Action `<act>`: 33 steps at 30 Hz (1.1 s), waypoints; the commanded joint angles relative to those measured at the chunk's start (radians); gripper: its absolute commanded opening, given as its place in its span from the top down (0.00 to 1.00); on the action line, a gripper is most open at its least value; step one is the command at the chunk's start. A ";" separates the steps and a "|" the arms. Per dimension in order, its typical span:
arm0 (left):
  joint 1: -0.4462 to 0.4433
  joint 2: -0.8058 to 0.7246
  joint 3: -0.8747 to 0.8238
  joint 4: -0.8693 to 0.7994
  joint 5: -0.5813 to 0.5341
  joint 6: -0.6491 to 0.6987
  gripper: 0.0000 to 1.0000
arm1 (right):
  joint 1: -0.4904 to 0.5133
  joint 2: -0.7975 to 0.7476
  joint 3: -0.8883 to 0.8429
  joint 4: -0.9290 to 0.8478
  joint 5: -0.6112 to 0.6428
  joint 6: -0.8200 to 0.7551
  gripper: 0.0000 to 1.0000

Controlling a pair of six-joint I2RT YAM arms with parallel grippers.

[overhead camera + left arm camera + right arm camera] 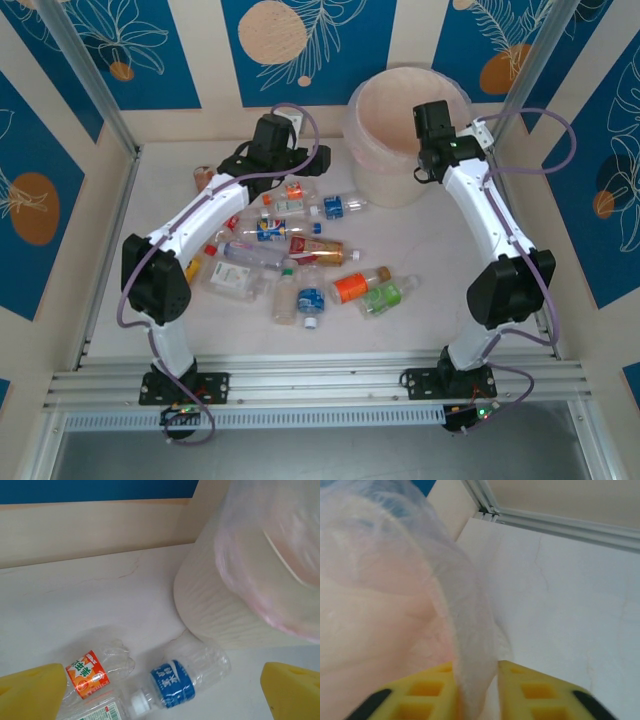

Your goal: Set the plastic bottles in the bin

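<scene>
On the counter (430,260), the bin (385,165) stands near the far right corner, its bag liner (465,630) pinched at the rim by the right jaws. The plastic bottles (300,250) lie scattered mid-counter. The left jaws gape wide above those nearest the bin.

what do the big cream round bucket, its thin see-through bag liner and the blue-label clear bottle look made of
Cream round bucket: likely rigid plastic, matte, faintly rippled wall. Bag liner: thin translucent plastic film, wrinkled, draped over the rim. Blue-label clear bottle: thin clear plastic, glossy, dented.
</scene>
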 commanded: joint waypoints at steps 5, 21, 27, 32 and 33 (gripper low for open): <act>0.006 -0.010 0.037 -0.003 0.004 0.010 0.01 | 0.007 -0.043 -0.021 -0.120 0.004 0.016 1.00; 0.010 0.068 0.133 -0.014 0.085 -0.008 0.01 | 0.054 -0.112 0.040 -0.383 -0.050 0.088 1.00; 0.011 0.049 0.116 -0.003 0.106 -0.013 0.00 | 0.106 -0.129 0.108 -0.539 0.031 0.143 1.00; 0.010 0.028 0.089 0.003 0.104 -0.015 0.01 | 0.117 -0.171 0.047 -0.559 0.041 0.165 1.00; 0.011 0.023 0.081 0.002 0.100 -0.015 0.00 | 0.117 -0.186 0.017 -0.529 0.037 0.151 1.00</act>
